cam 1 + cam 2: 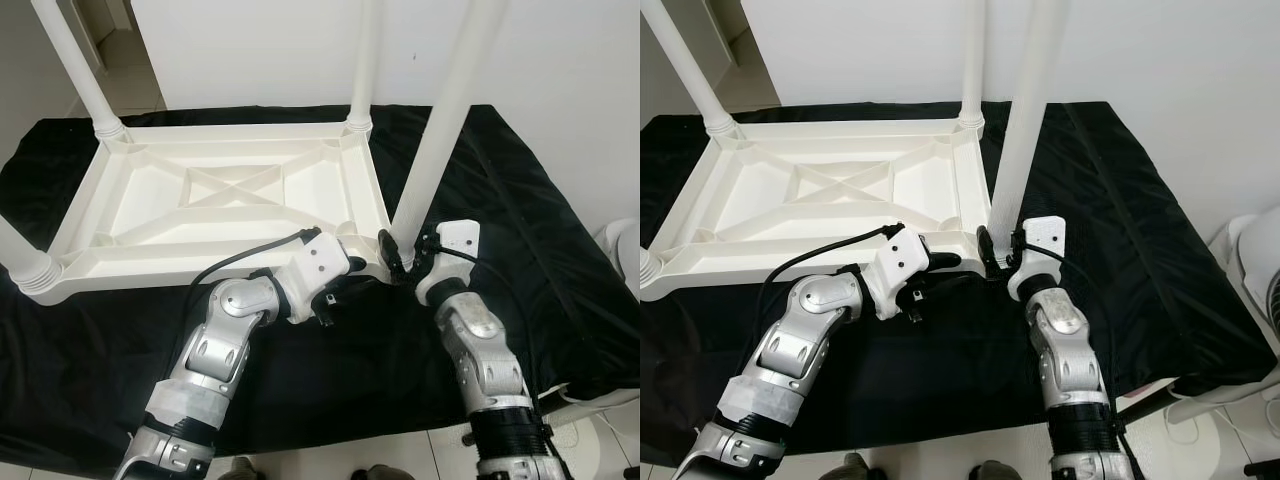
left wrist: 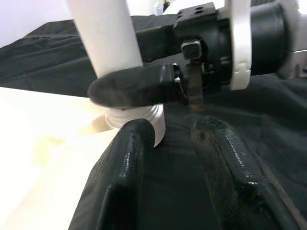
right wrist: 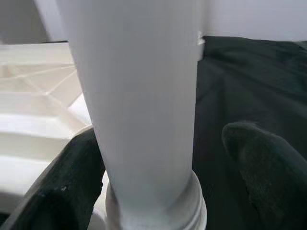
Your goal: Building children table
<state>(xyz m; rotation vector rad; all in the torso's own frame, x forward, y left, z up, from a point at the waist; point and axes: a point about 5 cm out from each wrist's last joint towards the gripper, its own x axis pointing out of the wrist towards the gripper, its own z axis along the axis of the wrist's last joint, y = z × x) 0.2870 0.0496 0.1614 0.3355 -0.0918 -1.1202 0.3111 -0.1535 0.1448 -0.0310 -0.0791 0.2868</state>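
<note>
The white table top (image 1: 215, 205) lies upside down on a black cloth (image 1: 520, 200); the right gripper (image 1: 396, 256) has its fingers spread around the base of the near right leg (image 1: 440, 130); the left gripper (image 1: 350, 285), parted and empty, sits just left of that corner.

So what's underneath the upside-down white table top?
A black cloth lies under the table top, spreading past it on every side. Whatever supports the cloth is covered.
</note>
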